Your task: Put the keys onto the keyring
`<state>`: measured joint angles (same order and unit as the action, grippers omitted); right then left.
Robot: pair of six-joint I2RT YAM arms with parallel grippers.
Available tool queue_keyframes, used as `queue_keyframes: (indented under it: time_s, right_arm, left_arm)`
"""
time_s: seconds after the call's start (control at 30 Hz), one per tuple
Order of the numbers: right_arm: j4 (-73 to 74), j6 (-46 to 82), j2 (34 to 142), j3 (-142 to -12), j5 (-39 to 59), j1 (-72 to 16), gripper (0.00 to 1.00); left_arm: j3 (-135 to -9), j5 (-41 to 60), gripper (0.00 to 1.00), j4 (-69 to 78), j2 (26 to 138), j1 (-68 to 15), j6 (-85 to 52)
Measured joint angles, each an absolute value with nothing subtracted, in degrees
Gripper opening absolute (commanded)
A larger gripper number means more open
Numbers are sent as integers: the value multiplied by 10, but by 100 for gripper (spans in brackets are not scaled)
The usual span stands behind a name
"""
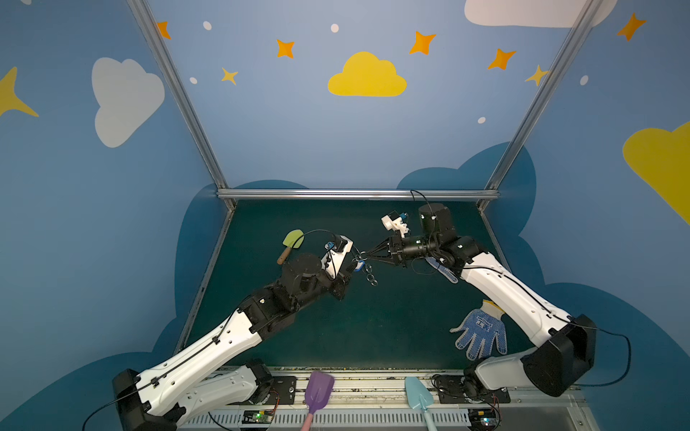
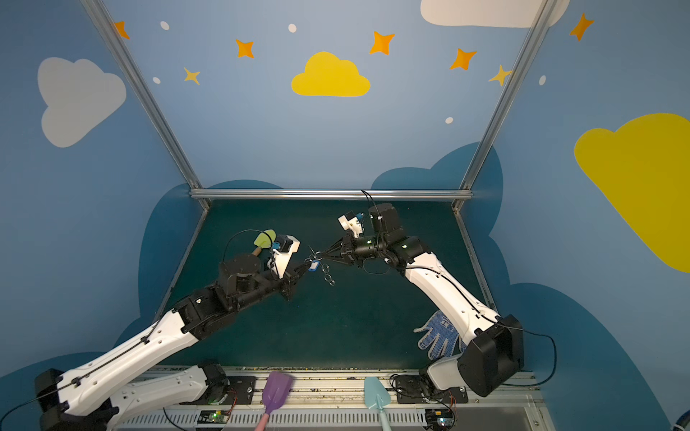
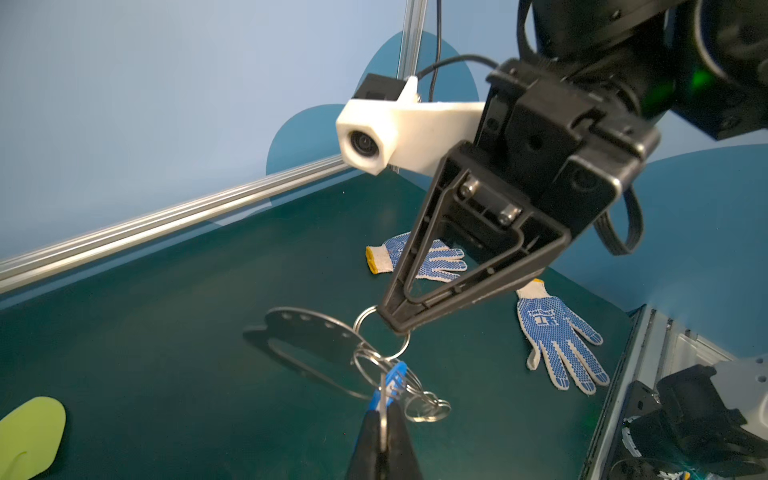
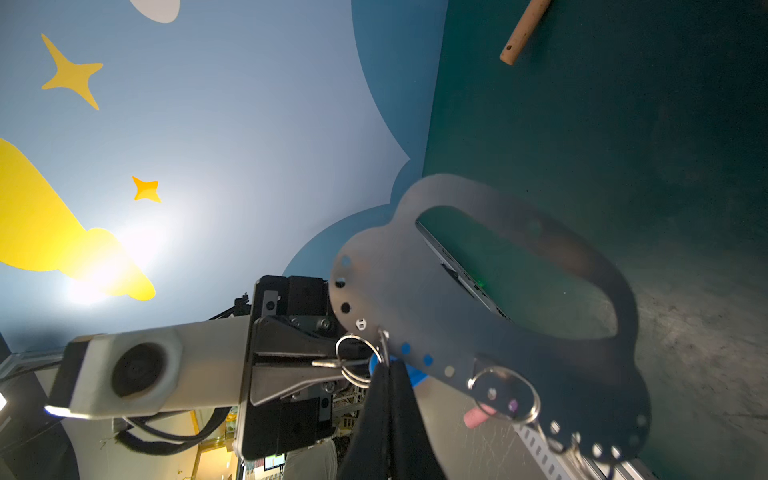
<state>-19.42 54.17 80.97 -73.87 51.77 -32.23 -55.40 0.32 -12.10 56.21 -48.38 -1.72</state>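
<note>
Both top views: grippers met in mid-air just 12 o'clock of table (image 1: 373,336) centre. Left gripper (image 1: 352,267), on the 8 o'clock side, was clamped on the keys (image 1: 358,265). Right gripper (image 1: 367,255), on the 3 o'clock side, was pinched on a ring of the keyring (image 1: 370,277), which hung clear of the table. Left wrist: the keys' blue tag (image 3: 392,384) sat in the left jaws and its small ring overlapped the keyring's rings; couldn't tell if linked. Right wrist: keyring (image 4: 415,291) tilted, tag partly behind it. Looked mid-threading; seating and release left.

Robot lab booth: aluminium frame (image 1: 358,194), cloud-painted walls (image 1: 261,130), 2 bench-mounted arms (image 1: 209,347).
</note>
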Motion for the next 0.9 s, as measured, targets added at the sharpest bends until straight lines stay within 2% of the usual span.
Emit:
queue_keyframes:
  time_s: [0.07,0.13,0.17,0.5,0.9]
  right_arm:
    - [-185,543,808,-736,520,-322,9]
    - [-173,550,804,-726,516,-322,23]
    - [-169,552,803,-720,515,-320,25]
    - [-164,543,784,-691,484,-301,35]
    - [-272,423,673,-610,355,-214,36]
  left_arm:
    - [-562,5,4,-127,564,-484,-15]
    - [-568,8,3,-131,568,-483,-12]
    - [-572,8,3,-132,570,-482,-11]
    - [-593,8,3,-147,593,-473,-9]
    - [-635,26,3,-196,691,-456,-51]
